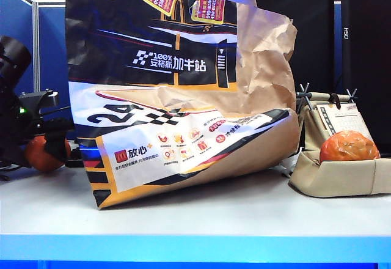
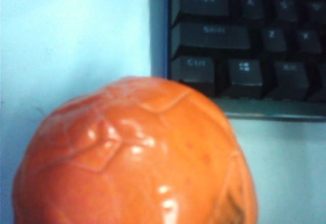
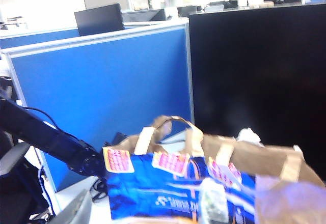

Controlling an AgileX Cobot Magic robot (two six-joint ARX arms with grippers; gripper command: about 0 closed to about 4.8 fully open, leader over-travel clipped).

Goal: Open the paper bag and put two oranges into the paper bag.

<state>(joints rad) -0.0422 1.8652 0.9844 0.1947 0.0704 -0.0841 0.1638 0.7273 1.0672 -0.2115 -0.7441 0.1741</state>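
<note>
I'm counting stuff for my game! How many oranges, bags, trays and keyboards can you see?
Oranges: 2, one at the left gripper, one in the tray
Paper bag: 1
Tray: 1
Keyboard: 1
Total: 5

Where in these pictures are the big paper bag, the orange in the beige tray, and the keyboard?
paper bag [image 1: 177,67], exterior view, on its printed face.
orange in the tray [image 1: 348,147], exterior view, on its skin.
keyboard [image 2: 244,46], left wrist view, on its dark keys.
</note>
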